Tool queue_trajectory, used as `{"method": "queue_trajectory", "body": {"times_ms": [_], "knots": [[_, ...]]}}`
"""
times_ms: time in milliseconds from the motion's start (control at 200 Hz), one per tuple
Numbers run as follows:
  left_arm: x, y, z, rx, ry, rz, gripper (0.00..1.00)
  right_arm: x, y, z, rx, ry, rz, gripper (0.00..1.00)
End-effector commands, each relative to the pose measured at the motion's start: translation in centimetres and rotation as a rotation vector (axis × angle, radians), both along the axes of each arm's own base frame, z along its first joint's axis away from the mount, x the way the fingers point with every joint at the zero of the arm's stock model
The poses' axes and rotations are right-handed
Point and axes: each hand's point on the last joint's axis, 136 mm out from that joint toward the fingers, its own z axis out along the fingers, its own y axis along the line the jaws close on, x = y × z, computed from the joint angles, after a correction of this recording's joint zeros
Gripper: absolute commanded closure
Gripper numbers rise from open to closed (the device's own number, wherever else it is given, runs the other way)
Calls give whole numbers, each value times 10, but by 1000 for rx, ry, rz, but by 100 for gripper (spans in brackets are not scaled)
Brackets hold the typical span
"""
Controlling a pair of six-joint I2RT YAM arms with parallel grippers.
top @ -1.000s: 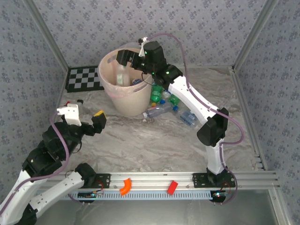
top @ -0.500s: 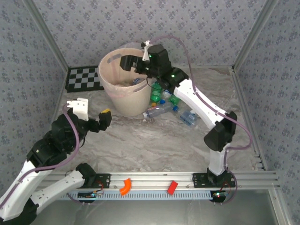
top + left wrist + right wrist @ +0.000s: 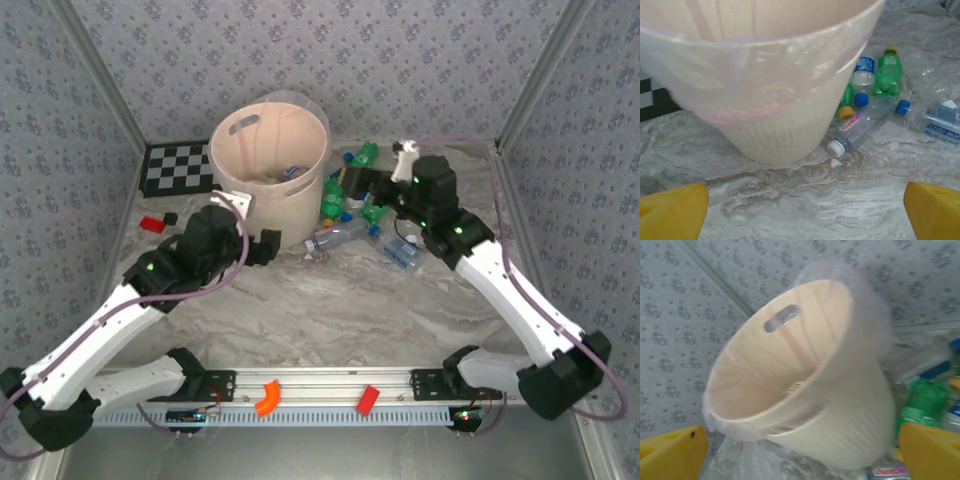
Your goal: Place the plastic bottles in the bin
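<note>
Jaws on both arms gape wide, empty. Bin (image 3: 300, 205) stands upright on the bench (image 3: 340, 300), a few plastic bottles (image 3: 292, 173) inside; other bottles (image 3: 340, 235) lie just right of its base.

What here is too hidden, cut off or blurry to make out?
Top view: inside the bin, mostly hidden by its own wall.
Top view: some plastic bottles, partly covered by the right gripper.
Left wrist view: label on the clear bottle, too small to read.
Right wrist view: green bottle, blurred.
</note>
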Motion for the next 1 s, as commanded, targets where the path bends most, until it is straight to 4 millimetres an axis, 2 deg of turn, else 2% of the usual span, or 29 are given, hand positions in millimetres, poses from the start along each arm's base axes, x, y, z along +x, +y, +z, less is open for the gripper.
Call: {"method": "queue_trajectory", "body": {"times_ms": [0,105,240,470,730,925,995], "knots": [[5,-24,34,-56,-65,-34,0,-13,-27,-8,7,-31,-27,0],[6,-43,36,6,-74,-58,0,-19,-53,-20,4,-37,-72,0],[6,-63,33,104,-96,-70,0,-21,-75,-36,32,-21,-116,1],[4,-90,16,244,-123,-107,0,-18,-86,-35,48,-66,-116,0],[4,-115,-28,392,-37,-200,0,-20,-95,-55,93,-44,-137,0],[13,-136,-62,522,13,-247,1,-29,-108,-49,90,-71,-179,0],[17,-144,-77,573,32,-265,4,-31,-114,-47,95,-75,-194,0]]}}
